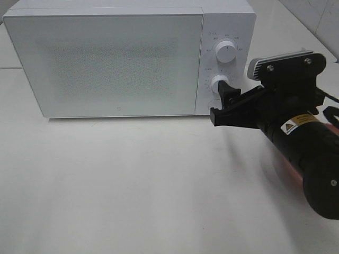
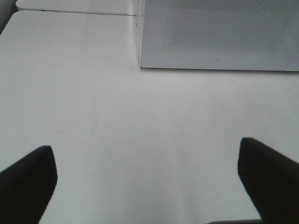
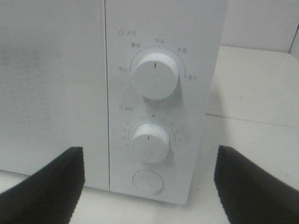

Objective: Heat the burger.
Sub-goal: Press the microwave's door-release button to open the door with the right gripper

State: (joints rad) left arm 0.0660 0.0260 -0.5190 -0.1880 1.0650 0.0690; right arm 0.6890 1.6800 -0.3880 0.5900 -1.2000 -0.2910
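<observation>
Nearest you, the left gripper (image 2: 145,150) hangs over bare white surface (image 2: 140,107) with its jaws spread as wide as they go and nothing between them. The right gripper (image 1: 221,103) is also open and holds nothing. It is stretched out level towards the control panel of the microwave (image 1: 106,114), and one finger tip sits just beside the lower knob (image 1: 219,82). From the right wrist you look straight between the two fingers at that panel, with the round button (image 3: 148,181) lowest, the lower knob above it and the upper knob (image 3: 155,73) at the top. Both knob marks point straight up. You won't find the burger in any view, so its place, its look and which way it points cannot be told. The door (image 1: 106,61) is shut, and its speckled, frosted front hides whatever is inside. The right arm (image 1: 302,137) blocks the surface on that side. A pink patch (image 1: 290,164) peeks out beneath it, too hidden for you to say what it is. The microwave stands at the back of the surface with its door facing the arms.
</observation>
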